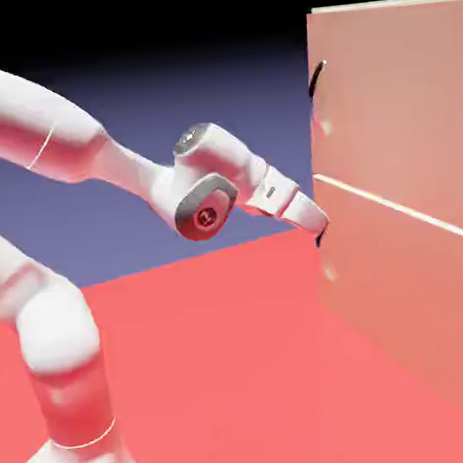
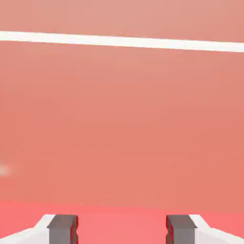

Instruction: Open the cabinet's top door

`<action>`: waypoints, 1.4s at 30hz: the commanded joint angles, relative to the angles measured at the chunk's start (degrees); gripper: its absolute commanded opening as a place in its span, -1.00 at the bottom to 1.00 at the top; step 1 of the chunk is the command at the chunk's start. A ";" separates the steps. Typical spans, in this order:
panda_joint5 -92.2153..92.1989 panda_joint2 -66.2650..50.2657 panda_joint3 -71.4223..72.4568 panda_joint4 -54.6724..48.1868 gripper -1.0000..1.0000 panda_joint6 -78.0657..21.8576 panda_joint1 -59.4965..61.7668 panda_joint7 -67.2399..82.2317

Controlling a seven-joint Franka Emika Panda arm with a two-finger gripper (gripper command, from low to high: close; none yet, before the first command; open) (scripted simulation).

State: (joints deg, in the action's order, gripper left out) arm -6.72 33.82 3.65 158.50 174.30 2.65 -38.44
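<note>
The tall tan-pink cabinet (image 1: 409, 257) stands at the exterior view's right. Its top door (image 1: 402, 97) lies flat and closed, with a small dark curved handle (image 1: 317, 78) near its left edge. A pale seam (image 1: 393, 201) divides it from the lower panel. My gripper (image 1: 319, 232) is at the cabinet's left edge, just below the seam and well below the top handle. In the hand view the lower panel (image 2: 119, 124) fills the picture, with the seam (image 2: 119, 41) across the top. My gripper (image 2: 121, 231) is open, its grey fingertips (image 2: 62, 228) wide apart with nothing between them.
The red table (image 1: 241, 375) stretches from the arm's base to the cabinet's foot, and a strip of it (image 2: 119, 217) shows low in the hand view. The white arm (image 1: 118, 167) arches in from the left.
</note>
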 commanded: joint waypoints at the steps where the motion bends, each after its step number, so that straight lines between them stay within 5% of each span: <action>1: -2.50 0.43 1.35 -0.93 0.00 0.11 1.24 1.49; 42: -104.68 18.02 56.76 -38.91 0.00 4.49 52.00 62.53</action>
State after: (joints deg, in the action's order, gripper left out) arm -111.40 51.84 60.41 119.59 178.79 54.65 24.08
